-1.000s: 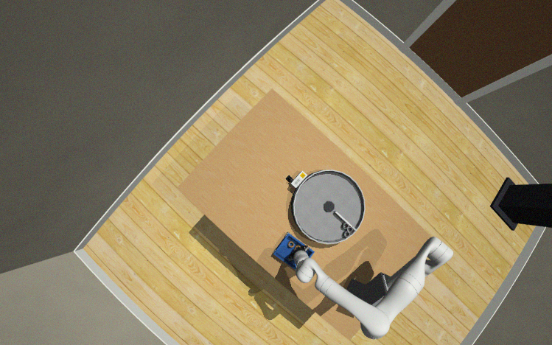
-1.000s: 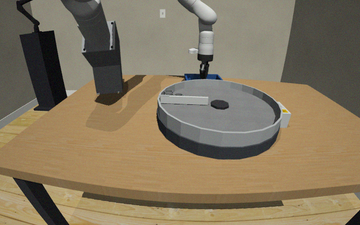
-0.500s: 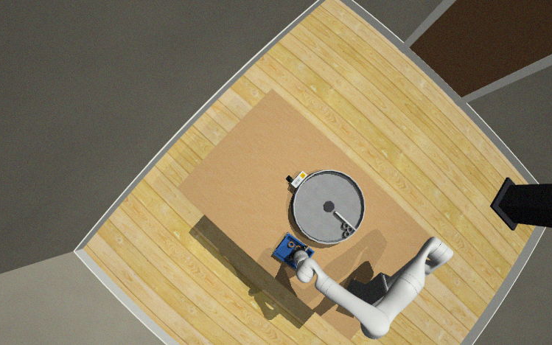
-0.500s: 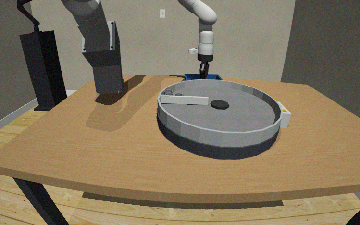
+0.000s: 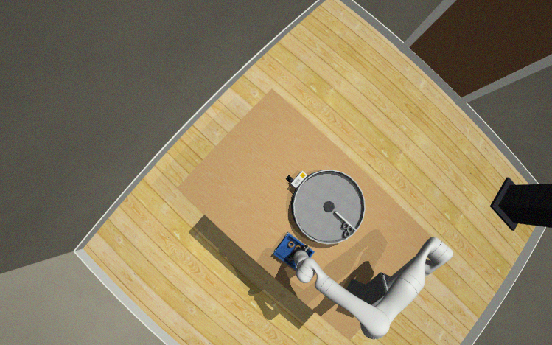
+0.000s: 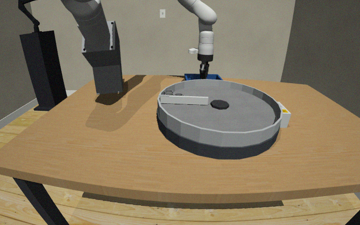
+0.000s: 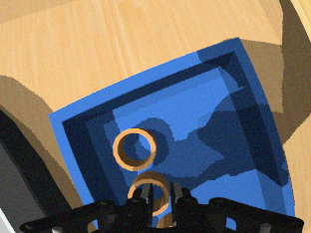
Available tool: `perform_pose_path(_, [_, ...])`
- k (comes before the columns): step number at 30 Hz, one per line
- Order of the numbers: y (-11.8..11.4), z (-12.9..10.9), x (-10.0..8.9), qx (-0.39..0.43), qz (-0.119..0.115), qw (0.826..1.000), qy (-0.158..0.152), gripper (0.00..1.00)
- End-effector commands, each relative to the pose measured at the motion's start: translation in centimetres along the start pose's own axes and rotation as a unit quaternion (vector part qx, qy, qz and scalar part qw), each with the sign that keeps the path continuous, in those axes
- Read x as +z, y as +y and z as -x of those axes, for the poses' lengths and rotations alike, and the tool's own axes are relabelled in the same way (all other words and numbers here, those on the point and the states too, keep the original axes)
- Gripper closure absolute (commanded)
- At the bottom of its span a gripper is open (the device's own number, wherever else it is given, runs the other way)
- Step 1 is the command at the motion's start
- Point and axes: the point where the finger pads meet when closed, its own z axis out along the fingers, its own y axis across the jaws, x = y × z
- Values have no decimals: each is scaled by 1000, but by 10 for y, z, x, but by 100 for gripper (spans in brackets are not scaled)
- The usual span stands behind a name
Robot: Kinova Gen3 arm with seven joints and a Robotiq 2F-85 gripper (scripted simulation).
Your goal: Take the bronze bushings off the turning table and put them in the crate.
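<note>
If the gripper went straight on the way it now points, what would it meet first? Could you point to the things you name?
Probably the bronze bushing (image 7: 132, 194) beneath the gripper (image 5: 298, 253) (image 6: 203, 77) (image 7: 160, 193), inside the crate (image 5: 280, 243) (image 6: 189, 75) (image 7: 150, 80), though depth is unclear.

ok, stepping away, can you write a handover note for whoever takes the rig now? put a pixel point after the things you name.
Gripper (image 5: 298, 253) (image 6: 204, 77) (image 7: 161, 193): down at the crate (image 5: 284, 248) (image 6: 189, 76) (image 7: 186, 97), fingers close together; can't tell if they pinch anything.
Bronze bushings (image 5: 290, 247) (image 7: 117, 150): at least two in the crate.
Steel bushings (image 5: 346, 229) (image 6: 168, 93): on the turning table (image 5: 316, 192) (image 6: 248, 111), by the white bar (image 5: 344, 220) (image 6: 185, 100).
Done: no bronze seen on the turning table.
Left: likely open up, confirm release, back off.
</note>
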Motion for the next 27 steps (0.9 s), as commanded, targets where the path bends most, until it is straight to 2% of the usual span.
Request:
perform_pose_path(1, [1,1,-1,0,1,1000,-1,84])
perform_pose_path(27, [1,0,-8,0,1,1000,-1,84])
